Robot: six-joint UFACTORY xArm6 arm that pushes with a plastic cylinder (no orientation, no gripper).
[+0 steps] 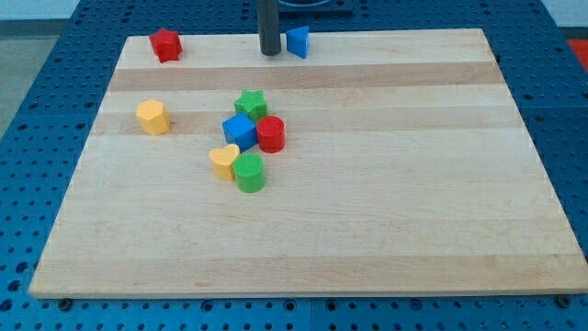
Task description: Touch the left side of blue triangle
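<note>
Blue triangle (298,41) — near the tabletop's top edge, a little left of centre in the view. It seems to taper toward the view's left, its flat face to the right; a long axis cannot be made out at this size.

My tip (269,52) — end of the dark upright rod, just beside the triangle's left side; whether it touches cannot be told. The rod carries no fingers, so there is no open or closed state to tell.

Red block (166,44) — top left corner region, shape unclear, well apart from the triangle.

Yellow block (153,117) — left side, alone.

Central cluster, packed close: green star (250,104); blue cube (240,131); red cylinder (271,134); yellow heart-like block (223,162); green cylinder (249,172).

Tabletop (413,202) — pale wooden board on a blue perforated base (37,110).
</note>
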